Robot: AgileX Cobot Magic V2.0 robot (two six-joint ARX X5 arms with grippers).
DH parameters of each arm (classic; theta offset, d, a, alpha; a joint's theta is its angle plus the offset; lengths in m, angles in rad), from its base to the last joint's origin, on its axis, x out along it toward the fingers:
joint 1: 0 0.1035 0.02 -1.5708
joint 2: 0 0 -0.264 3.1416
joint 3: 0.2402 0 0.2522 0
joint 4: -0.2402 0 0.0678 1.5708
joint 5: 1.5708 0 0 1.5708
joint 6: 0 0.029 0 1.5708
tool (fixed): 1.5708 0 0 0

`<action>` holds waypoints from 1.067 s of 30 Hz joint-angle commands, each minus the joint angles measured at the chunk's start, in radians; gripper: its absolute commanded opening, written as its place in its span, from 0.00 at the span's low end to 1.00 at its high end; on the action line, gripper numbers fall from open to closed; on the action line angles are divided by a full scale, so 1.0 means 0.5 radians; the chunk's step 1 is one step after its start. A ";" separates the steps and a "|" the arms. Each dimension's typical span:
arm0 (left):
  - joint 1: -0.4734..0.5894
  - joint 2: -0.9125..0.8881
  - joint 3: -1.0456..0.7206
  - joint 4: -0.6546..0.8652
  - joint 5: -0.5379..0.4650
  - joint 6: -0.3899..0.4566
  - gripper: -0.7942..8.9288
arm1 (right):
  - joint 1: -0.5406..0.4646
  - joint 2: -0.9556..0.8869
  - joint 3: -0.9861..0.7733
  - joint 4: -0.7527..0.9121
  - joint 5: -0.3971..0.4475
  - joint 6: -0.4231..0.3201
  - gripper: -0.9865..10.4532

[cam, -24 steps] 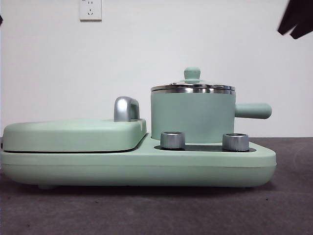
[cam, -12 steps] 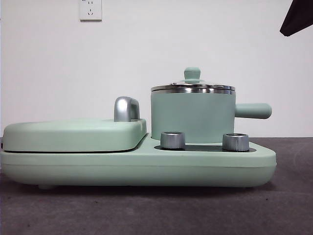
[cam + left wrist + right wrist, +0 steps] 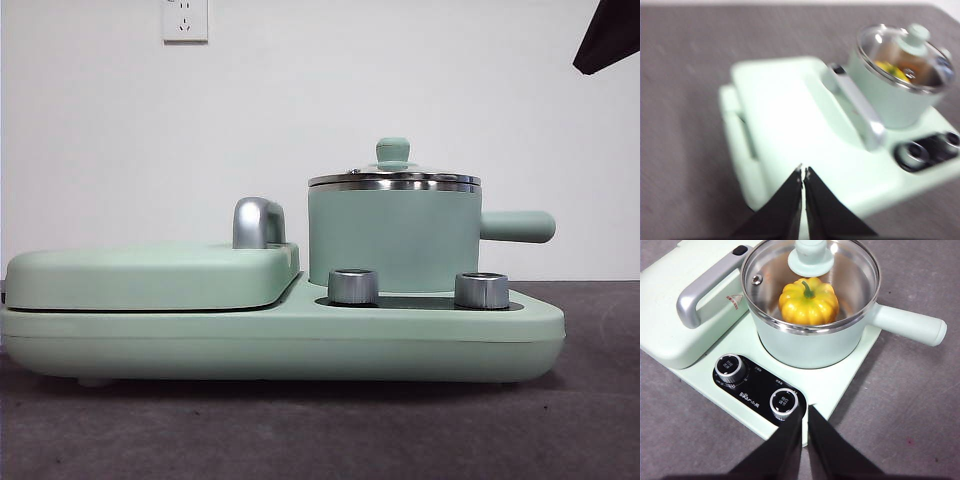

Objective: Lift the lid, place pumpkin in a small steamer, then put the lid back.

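Observation:
The small steamer [image 3: 392,238] stands on the appliance base, its side handle pointing right. The glass lid [image 3: 393,176] sits on its rim, mint knob up. In the right wrist view the pumpkin [image 3: 808,302] lies inside the steamer [image 3: 810,347] under the lid [image 3: 811,255]. It shows as a yellow patch through the lid in the left wrist view [image 3: 890,70]. My right gripper [image 3: 804,410] is shut and empty, above the base's knob panel. My left gripper [image 3: 803,173] is shut and empty, above the griddle cover. One arm shows as a black tip [image 3: 610,35] at the top right.
The long mint-green appliance base [image 3: 280,340] carries two silver knobs [image 3: 353,286] [image 3: 481,290]. The flat griddle cover [image 3: 150,275] with a chrome handle [image 3: 257,222] fills its left half. A wall socket [image 3: 185,18] is on the white wall behind. Grey table surface surrounds the base.
The black arm tip at the top right has stayed where it was. The steamer, lid and base have not moved.

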 commanded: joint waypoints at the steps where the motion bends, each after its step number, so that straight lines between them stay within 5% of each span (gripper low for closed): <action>1: 0.103 -0.134 -0.286 0.348 -0.032 0.201 0.09 | 0.011 0.012 0.006 0.021 0.001 0.005 0.10; 6: 0.335 -0.409 -0.763 0.735 -0.107 0.227 0.09 | 0.011 0.012 0.006 0.021 -0.001 0.005 0.10; 15: 0.637 -0.803 -1.084 0.763 -0.173 0.341 0.09 | 0.011 0.012 0.006 0.021 0.000 0.005 0.10; 32: 0.731 -0.956 -1.244 0.716 -0.173 0.316 0.09 | 0.011 0.013 0.006 0.022 0.000 0.005 0.10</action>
